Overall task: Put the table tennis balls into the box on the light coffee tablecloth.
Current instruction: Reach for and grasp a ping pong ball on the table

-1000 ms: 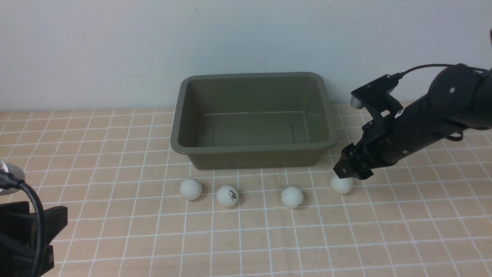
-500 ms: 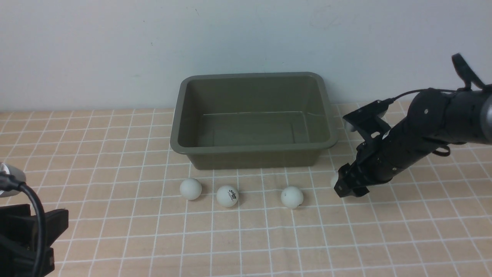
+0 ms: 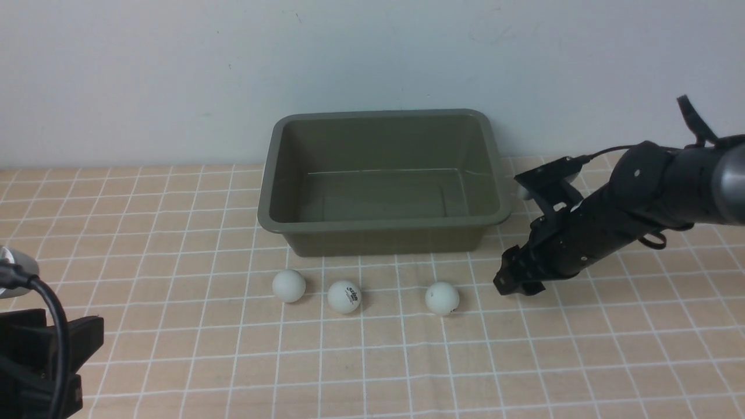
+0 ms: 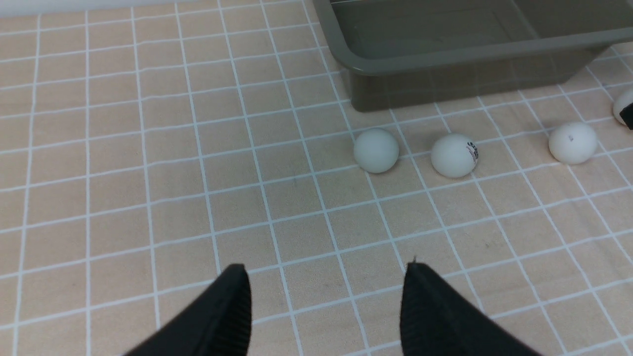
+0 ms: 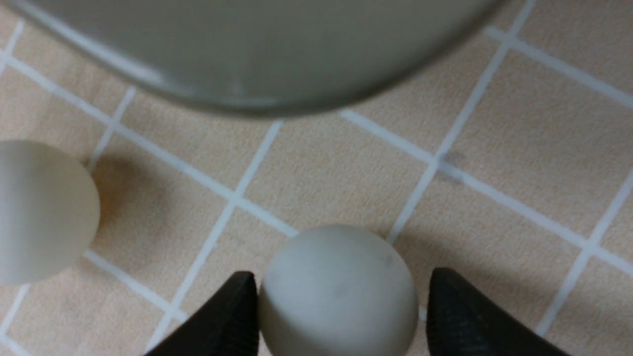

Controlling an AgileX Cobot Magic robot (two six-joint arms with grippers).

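Front view: got olive-green box (image 3: 381, 241) at back-centre of peach-tan white-grid tablecloth (image 3: 174, 233), open top, rounded corners, flared rim, sloping walls, far side close to pale wall (image 3: 174, 70). Seeing three matte white balls in a row just in front of it, apart from each other: plain ball (image 3: 288, 285), logo ball (image 3: 344, 296) with dark print too small to read, third ball (image 3: 442, 298). Right gripper (image 3: 512, 286) down at cloth level off the box's front-right corner, near third ball. Plenty of bare cloth left of the row and in front of it. Left wrist view: left gripper (image 4: 325, 277) spread wide, nothing between its fingers, over bare cloth well short of the row. Logo print at that ball's edge, unreadable; tiny dark speck on third ball; fourth ball (image 4: 620, 104) cut off by frame edge. Right wrist view: fourth ball sitting on cloth between right gripper's fingers (image 5: 227, 321), one finger touching, sliver of gap at the other, so jaws spread around it, not clamped. Third ball close alongside; blurred box corner near, not touching.
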